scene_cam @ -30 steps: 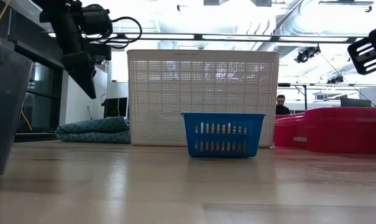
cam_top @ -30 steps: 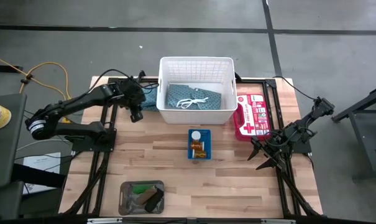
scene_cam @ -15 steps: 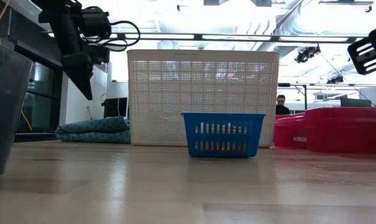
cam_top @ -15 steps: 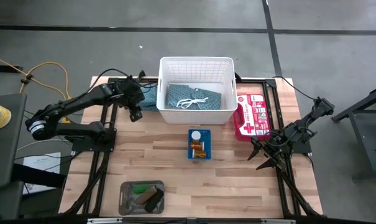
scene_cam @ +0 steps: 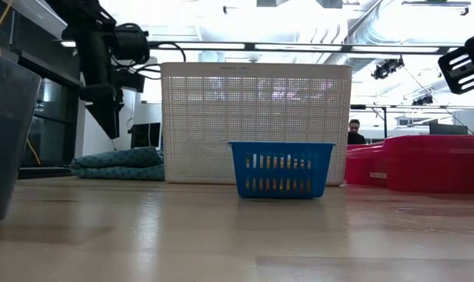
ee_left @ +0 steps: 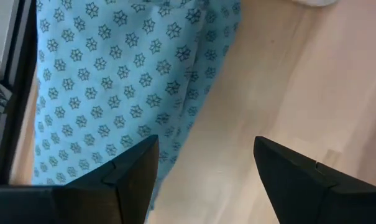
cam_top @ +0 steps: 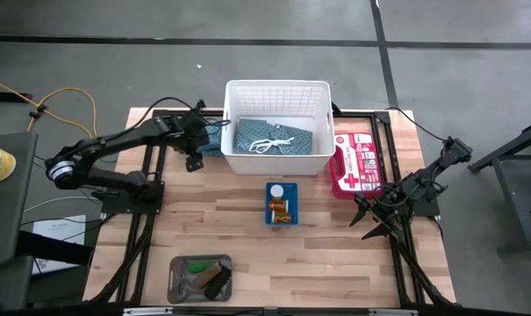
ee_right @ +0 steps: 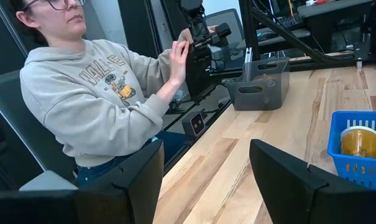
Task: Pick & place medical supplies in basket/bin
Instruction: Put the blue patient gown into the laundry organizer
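The left gripper [cam_top: 194, 160], fingers spread and empty, hangs above a teal cloth [cam_top: 211, 140] beside the white basket [cam_top: 278, 88], upper centre; the right gripper [cam_top: 368, 226] waits open near the table's right edge.

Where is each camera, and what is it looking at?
High view: above the table, looking straight down; shows both arms, white basket.
Low view: at tabletop height, looking level; shows left gripper hanging above the teal cloth.
Left wrist view: on the left arm, over that cloth; open fingers show.
Right wrist view: on the right arm, facing a seated person; fingers show.
Shared: blue basket in high, low and right wrist views.
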Controlling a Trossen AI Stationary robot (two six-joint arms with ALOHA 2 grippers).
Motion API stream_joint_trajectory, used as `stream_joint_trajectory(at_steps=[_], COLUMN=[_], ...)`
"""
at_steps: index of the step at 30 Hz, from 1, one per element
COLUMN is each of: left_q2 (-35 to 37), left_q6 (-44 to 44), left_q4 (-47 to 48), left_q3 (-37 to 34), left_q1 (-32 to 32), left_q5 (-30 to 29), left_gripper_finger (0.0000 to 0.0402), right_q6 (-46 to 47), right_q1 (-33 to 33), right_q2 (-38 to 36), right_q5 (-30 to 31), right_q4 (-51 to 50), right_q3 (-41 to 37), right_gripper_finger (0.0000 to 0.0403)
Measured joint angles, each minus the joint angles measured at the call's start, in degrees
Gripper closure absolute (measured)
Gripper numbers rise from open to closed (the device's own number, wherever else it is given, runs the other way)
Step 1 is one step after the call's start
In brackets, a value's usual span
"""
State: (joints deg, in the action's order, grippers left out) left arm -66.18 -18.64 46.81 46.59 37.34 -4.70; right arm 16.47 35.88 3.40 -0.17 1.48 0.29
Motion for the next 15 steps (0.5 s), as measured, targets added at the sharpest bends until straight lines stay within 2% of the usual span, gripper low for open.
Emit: stream_joint_trajectory(at_steps=[9, 15], left_q2=[-1.0, -0.4], left_q6=[-0.9, -1.9], left_q4=[-2.5, -3.6], left_q3=[0.0, -1.5], left_q1=[2.2, 7.0], left_q5=[-1.4, 2.6], left_gripper_finger=[0.0146, 0.0146], right_q6=[0.0, 0.0], right_q1=[0.0, 0.0], right_q2=[0.0, 0.0], right_q5=[0.0, 0.0], right_q4=[0.0, 0.0], right_q3=[0.0, 0.0], right_gripper_finger=[0.0177, 0.0177])
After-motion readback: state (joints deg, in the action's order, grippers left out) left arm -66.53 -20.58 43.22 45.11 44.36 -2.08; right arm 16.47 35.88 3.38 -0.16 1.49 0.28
